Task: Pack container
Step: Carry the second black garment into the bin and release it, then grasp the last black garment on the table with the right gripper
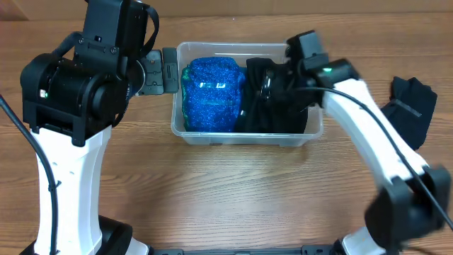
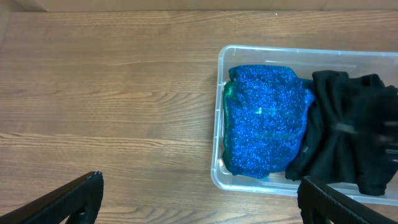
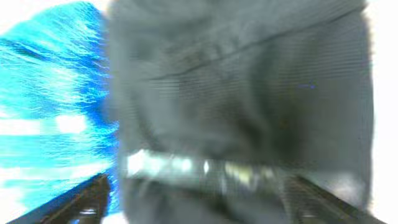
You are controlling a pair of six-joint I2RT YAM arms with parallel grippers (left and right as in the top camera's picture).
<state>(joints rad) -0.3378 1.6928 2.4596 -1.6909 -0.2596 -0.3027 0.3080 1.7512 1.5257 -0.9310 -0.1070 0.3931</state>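
The clear plastic container stands at the table's middle back. It holds a blue glittery bundle on its left and a black cloth on its right. My right gripper is above the container over the black cloth, with its jaws wide apart and nothing between them; that view is blurred. My left gripper hovers just outside the container's left wall, open and empty. The left wrist view shows the container, the blue bundle and the black cloth.
Another black cloth item lies on the wooden table at the far right, outside the container. The left arm's base stands at the front left and the right arm reaches in from the front right.
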